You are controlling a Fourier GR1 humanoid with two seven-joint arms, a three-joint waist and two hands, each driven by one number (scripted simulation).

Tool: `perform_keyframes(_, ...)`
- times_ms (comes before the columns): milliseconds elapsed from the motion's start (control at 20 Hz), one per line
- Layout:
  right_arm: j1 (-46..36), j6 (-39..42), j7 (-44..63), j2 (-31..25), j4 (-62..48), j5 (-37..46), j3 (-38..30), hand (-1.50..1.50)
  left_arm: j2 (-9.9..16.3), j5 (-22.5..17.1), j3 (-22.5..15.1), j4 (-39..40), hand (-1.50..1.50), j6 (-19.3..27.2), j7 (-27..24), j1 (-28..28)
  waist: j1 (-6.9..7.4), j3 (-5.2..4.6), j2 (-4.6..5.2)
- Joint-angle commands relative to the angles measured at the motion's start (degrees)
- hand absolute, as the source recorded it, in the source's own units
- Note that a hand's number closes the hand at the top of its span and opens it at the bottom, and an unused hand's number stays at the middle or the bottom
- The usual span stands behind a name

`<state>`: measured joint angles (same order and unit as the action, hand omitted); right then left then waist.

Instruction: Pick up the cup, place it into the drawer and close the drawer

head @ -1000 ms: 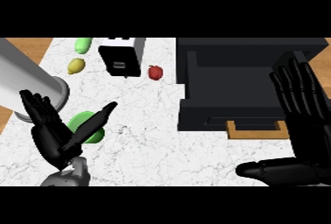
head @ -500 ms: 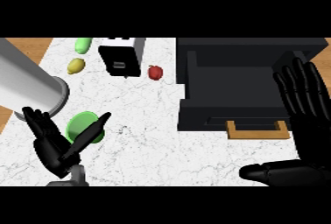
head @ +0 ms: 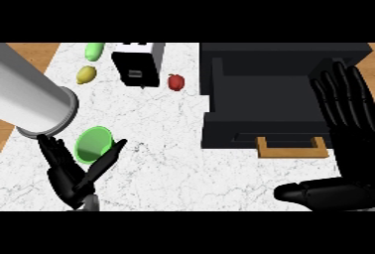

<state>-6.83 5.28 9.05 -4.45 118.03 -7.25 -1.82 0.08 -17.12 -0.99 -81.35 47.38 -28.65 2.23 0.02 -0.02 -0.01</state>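
nothing done yet: the cup (head: pixel 93 144) stands on the counter (head: pixel 161 149), just above the left hand (head: pixel 73 173), whose fingers are spread and hold nothing. right hand (head: pixel 344 144) rests open by the drawer (head: pixel 264 134); picking, placing and closing remain

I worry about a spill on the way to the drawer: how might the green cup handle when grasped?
The green cup looks small, open-topped and thin-walled, so probably light and easy to tip if nudged. Its smooth round wall might slip between the left hand's open fingers.
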Motion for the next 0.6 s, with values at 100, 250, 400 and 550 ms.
perform_keyframes(100, 1.85, -0.16, -0.24, 1.26, 1.38, 1.29, 2.08, -1.50, -0.08, -8.28, 0.93, 9.70, -1.50, -2.30, -10.86, -1.83, -0.07, -0.01, 0.02)
perform_keyframes(250, -1.37, -0.77, 4.27, -0.24, 2.37, -0.77, -0.33, -1.50, -0.08, -7.19, 2.10, 7.16, -1.50, -2.38, -9.28, -0.57, 0.03, 0.01, -0.01)
perform_keyframes(400, 2.10, 0.61, 1.67, -0.01, 3.37, -0.03, 0.35, -1.50, -0.07, -10.62, 4.69, 12.67, -1.50, -4.34, -14.47, -2.24, -0.05, 0.00, 0.00)
perform_keyframes(550, 2.90, 2.18, -1.53, 0.19, 0.49, -0.34, 0.34, -1.50, -0.07, -14.80, -0.53, 13.61, -1.50, -2.52, -18.43, -0.60, -0.05, 0.00, 0.00)
